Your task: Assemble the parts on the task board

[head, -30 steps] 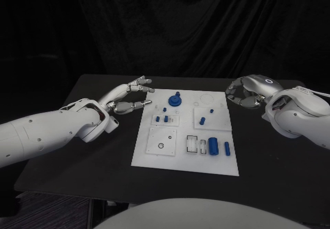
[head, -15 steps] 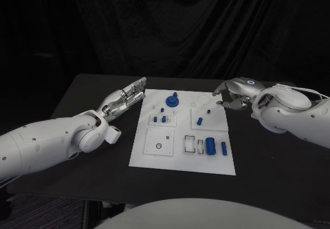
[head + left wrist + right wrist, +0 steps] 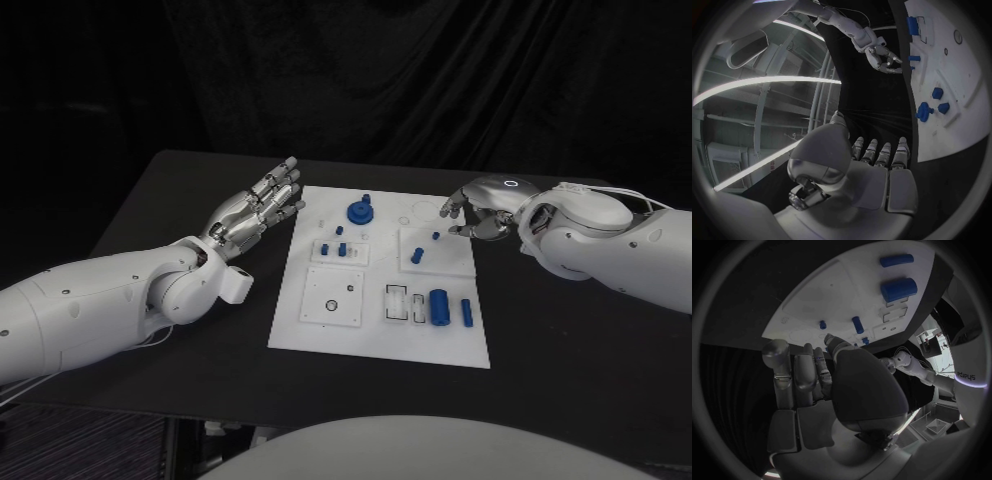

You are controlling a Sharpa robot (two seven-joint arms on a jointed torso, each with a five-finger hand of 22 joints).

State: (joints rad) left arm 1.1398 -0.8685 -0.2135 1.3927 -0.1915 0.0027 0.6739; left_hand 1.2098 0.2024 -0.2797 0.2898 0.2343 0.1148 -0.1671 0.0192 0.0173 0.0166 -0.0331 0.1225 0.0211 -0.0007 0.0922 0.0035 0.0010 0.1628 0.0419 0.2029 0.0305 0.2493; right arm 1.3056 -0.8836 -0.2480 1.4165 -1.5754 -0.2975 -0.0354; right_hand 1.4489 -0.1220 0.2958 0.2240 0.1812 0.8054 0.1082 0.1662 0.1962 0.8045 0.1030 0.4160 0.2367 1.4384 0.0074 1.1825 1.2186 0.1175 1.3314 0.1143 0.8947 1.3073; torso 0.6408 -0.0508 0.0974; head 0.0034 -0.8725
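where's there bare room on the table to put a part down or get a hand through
Bare black table lies right of the white board, below the right hand. Another bare strip runs in front of the board's near edge. Left of the board, the left hand and its arm take up the room. On the board, blue parts crowd the middle and far end.

right hand [image 3: 477,210] fingers [image 3: 453,208] perhaps empty, partly hidden

The task board [image 3: 378,338] looks like smooth matt white plastic; its parts [image 3: 440,304] are smooth blue plastic. The table [image 3: 577,350] is matt black. Both hands [image 3: 257,208] [image 3: 476,210] show glossy silver metal, the arms [image 3: 87,310] glossy white plastic.
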